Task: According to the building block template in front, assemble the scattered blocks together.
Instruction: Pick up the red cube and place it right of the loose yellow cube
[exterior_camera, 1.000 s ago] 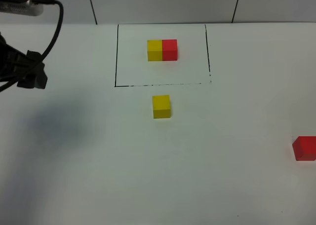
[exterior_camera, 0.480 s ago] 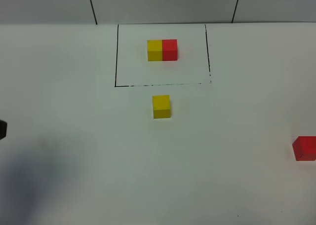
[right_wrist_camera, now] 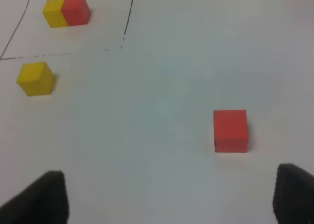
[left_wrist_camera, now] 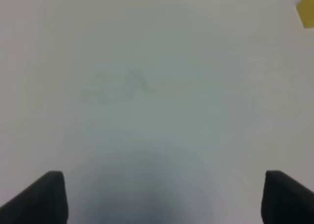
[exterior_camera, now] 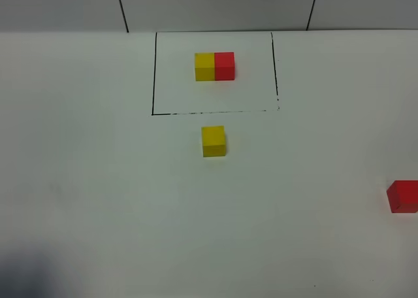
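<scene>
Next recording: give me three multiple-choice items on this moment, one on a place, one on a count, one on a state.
1. Where does the loose yellow cube sit?
A. Inside the black frame
B. Just outside the frame, on the side toward the high camera
C. Against the loose red cube

2. How many cubes does the high view show?
A. Two
B. Three
C. Four

3. How is the right gripper?
A. Open, holding nothing
B. Shut on the red cube
C. Shut on the yellow cube

1 B: it lies past the frame's lower line, apart from it.
2 C: the joined pair plus two loose cubes.
3 A: its fingers stand wide apart, and the red cube lies free on the table ahead.
</scene>
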`<state>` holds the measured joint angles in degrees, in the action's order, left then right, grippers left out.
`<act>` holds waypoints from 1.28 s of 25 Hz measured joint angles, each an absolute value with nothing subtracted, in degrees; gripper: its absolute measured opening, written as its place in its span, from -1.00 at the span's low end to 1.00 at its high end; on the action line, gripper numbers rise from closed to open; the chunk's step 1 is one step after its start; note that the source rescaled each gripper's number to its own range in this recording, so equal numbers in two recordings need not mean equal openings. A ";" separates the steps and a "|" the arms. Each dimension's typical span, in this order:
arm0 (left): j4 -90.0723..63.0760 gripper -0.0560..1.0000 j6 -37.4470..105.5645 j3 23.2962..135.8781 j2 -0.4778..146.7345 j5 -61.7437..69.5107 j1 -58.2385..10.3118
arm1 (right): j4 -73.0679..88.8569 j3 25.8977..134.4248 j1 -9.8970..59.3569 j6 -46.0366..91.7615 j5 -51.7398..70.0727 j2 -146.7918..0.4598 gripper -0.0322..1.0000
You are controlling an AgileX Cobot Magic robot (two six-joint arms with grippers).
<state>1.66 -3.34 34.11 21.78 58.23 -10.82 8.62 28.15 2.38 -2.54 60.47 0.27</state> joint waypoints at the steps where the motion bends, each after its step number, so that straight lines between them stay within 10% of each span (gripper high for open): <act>1: 1.47 0.55 -3.34 33.41 20.05 58.29 -10.82 | 8.62 28.15 2.38 -2.53 60.47 0.27 0.43; 32: -2.57 0.53 1.27 28.80 0.00 60.08 -8.01 | 8.62 28.15 2.38 -2.53 60.32 0.27 0.43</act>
<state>-2.57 1.27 28.80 0.00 60.08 -8.01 8.62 28.15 2.38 -2.53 60.32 0.27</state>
